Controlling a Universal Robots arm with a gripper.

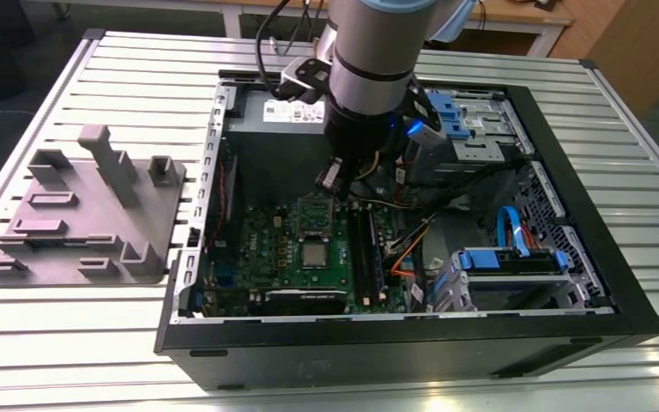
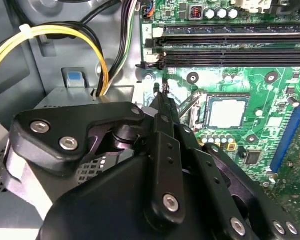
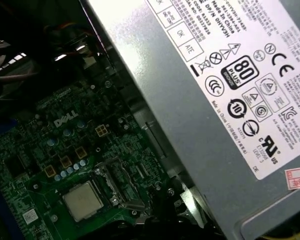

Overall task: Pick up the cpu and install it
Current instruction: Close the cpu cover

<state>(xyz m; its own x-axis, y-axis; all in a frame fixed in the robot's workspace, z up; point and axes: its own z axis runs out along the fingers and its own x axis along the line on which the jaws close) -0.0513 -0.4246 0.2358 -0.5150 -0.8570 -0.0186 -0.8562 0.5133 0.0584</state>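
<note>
The cpu (image 2: 227, 112) lies flat on the green board (image 2: 275, 95), inside the open metal frame (image 2: 197, 100) and apart from the gripper (image 2: 161, 95), which is shut and empty. A low sweep could knock it crooked or snag the frame. Memory sticks (image 2: 230, 47), cables (image 2: 50, 35) and the power supply (image 3: 215, 100) crowd us; free room lies upward.

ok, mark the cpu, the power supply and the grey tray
cpu (image 2: 227, 112), second wrist view, middle of its metal top.
power supply (image 3: 160, 75), first wrist view, bare casing beside the label.
grey tray (image 1: 155, 216), exterior view, bare flat base.
</note>
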